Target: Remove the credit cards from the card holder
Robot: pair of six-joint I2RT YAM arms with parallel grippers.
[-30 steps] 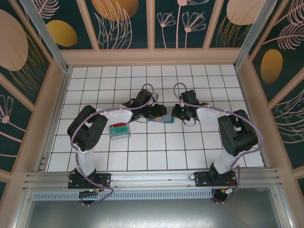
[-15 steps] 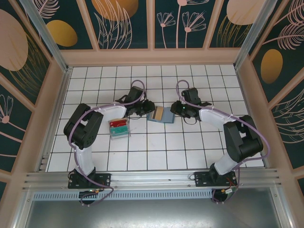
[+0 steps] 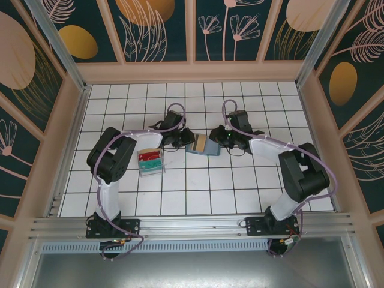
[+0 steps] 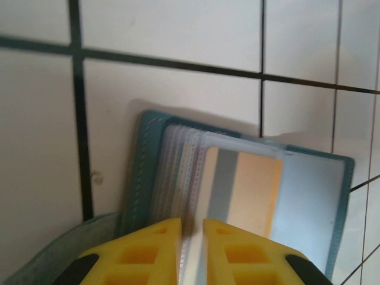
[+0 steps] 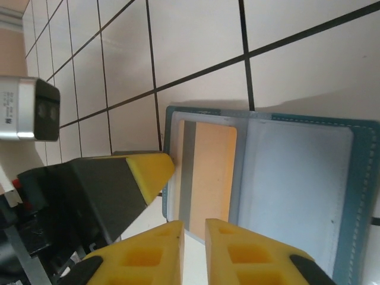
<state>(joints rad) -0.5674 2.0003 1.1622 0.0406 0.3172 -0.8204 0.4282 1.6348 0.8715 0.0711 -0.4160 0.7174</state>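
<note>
The teal card holder lies open on the tiles between my two grippers. A yellow-orange credit card with a grey stripe sits in a clear inner sleeve. In the left wrist view the holder and card lie ahead, and my left gripper is shut on a clear inner leaf at the holder's edge. In the right wrist view my right gripper is partly open at the near edge of the card in its sleeve. The holder's blue cover spreads to the right. In the top view the left gripper and right gripper flank the holder.
A clear plastic tray with red and green contents stands just left of the holder, near the left forearm. The left gripper's finger lies close beside the right gripper's tips. Wooden walls ring the tiled floor.
The left gripper drew back from over the holder, uncovering it open with the orange card showing. It then narrowed its jaws at the holder's edge.
</note>
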